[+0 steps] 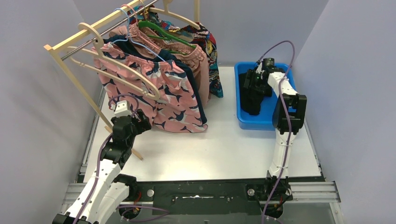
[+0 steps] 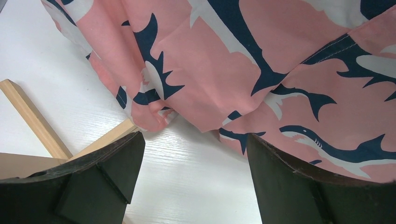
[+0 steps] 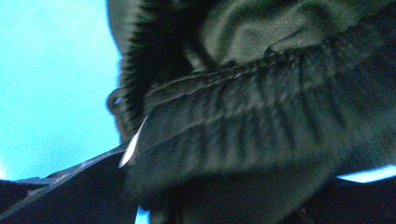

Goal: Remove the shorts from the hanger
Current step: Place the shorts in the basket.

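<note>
The pink shorts with navy shark print (image 1: pixel 161 95) hang on a light blue hanger at the front of the rack, their hem resting on the table. Behind them hang the plain navy shorts (image 1: pixel 192 84), the dusty pink shorts (image 1: pixel 198 58) and the comic-print shorts (image 1: pixel 211 49). My left gripper (image 1: pixel 140 123) is open and empty, low at the pink shorts' lower left hem; in the left wrist view (image 2: pixel 196 144) the hem (image 2: pixel 224 79) lies just ahead of the jaws. My right gripper (image 1: pixel 254 81) is over the blue bin (image 1: pixel 271 122), letting go of the black shorts (image 1: pixel 253 100), whose gathered waistband (image 3: pixel 261 107) fills the right wrist view.
The wooden rack (image 1: pixel 84 32) with a metal rail stands at the back left; its slanted leg and foot (image 2: pixel 32 116) lie just left of my left gripper. Several hangers, wood, green and blue, sit on the rail. Grey walls close in on both sides.
</note>
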Motion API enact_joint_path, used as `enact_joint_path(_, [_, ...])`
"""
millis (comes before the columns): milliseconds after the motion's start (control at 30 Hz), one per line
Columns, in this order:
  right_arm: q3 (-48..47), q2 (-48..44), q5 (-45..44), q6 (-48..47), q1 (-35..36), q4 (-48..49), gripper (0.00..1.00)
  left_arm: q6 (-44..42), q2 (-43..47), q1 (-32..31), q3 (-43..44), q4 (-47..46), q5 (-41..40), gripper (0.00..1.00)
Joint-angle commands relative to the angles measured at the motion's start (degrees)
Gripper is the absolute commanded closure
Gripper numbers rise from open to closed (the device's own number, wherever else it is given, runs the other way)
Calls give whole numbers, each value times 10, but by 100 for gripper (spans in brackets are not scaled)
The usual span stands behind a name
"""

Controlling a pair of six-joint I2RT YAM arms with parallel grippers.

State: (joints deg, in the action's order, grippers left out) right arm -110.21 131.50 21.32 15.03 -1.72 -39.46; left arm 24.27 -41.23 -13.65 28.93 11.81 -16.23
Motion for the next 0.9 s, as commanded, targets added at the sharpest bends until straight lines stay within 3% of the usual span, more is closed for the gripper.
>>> enact_joint_path(0, [-2,-85,-6,-7,-1,-3,30,-8,4,4,7,-27,2,20])
enact_joint_path(167, [6,-158,-23,1,-15,2,18,-8,5,5,7,-26,3,20])
enact_joint_path(300, [24,-196,-43,11,-18,9,17,-7,8,5,7,-27,3,20])
enact_joint_path(433, [79,-217,-31,31,-19,58,29,-7,6,5,7,-28,6,20])
enact_joint_path(567, [88,-184,-21,51,-15,70,51,-7,6,5,7,-27,7,20])
enact_joint_path(867, [77,-103,-8,49,-7,34,60,-5,7,5,8,-21,2,20])
